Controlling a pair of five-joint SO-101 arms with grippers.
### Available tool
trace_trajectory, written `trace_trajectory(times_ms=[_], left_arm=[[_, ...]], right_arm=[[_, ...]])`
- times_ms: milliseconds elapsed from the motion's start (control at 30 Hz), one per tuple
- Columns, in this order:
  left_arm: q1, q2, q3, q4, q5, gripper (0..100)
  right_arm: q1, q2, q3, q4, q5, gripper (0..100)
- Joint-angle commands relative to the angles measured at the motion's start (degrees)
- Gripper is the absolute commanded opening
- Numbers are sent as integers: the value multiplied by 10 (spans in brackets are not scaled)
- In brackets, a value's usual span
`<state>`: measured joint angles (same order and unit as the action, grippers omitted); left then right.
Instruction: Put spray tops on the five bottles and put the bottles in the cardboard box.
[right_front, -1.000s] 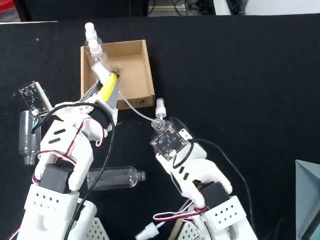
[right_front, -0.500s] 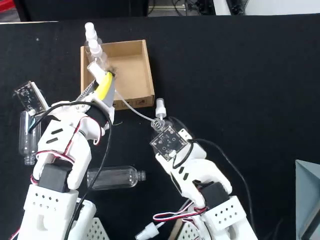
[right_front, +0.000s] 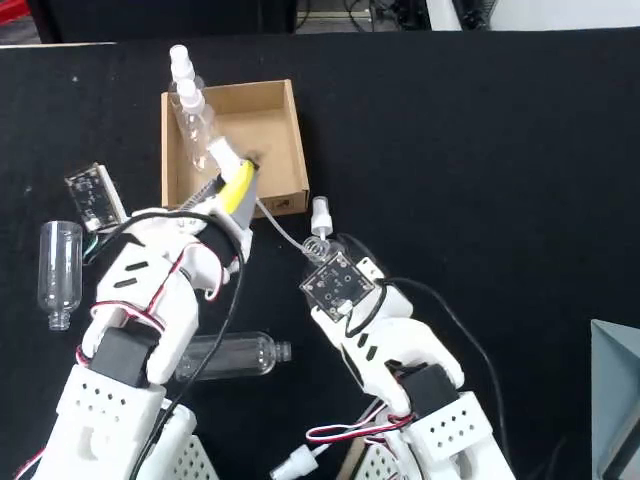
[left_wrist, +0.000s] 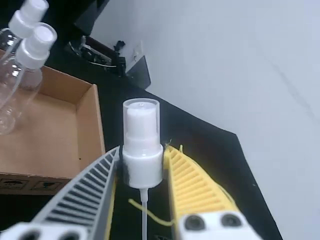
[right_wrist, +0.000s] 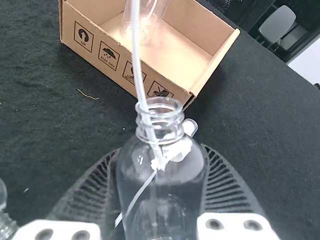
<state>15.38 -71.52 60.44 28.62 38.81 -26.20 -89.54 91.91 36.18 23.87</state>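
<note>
- High view: the cardboard box (right_front: 297, 150) sits toward the far left of the table (right_front: 480, 150). Two capped bottles (right_front: 193, 112) lean at its left wall.
- The left gripper (right_front: 232, 178) hangs over the box's near wall, clamped on a spray top (right_front: 221, 154). Its dip tube (right_front: 280, 225) slants down to the open bottle (right_front: 319, 225), upright at the right arm's end, just off the box's near right corner.
- A bare bottle (right_front: 58, 268) lies near the table's left edge, a second bare bottle (right_front: 228, 355) between the arms. A loose spray top (right_front: 293, 465) lies at the near edge by the bases.
- Left wrist view: the grey and yellow fingers (left_wrist: 190, 185) pinch the spray top's collar, nozzle upward. The box and capped bottles stand beyond.
- Right wrist view: the right gripper (right_wrist: 160, 190) is closed around the open bottle's body. The dip tube enters the neck, but the top is well above it, not seated.
- Progress, as I judge it: two bottles are finished and boxed. The third is mid-capping and needs its top lowered and fixed, then boxing. The two bare bottles are untouched.
</note>
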Motion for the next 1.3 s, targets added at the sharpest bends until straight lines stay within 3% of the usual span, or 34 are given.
trace_trajectory(times_ms=[0,300,667,1133,1267], left_arm=[[15,-7,-9,-12,-6,29],[58,-9,6,-13,-6,29],[96,-4,15,-13,-6,29],[96,-4,15,-13,-8,30],[96,-4,15,-13,-51,30]], right_arm=[[-9,-15,0,-11,1,120],[-9,-15,-3,-16,-62,120],[-11,-15,-4,-17,-66,120],[-11,-15,-16,-18,-75,121],[-11,-15,-12,-38,-106,121]])
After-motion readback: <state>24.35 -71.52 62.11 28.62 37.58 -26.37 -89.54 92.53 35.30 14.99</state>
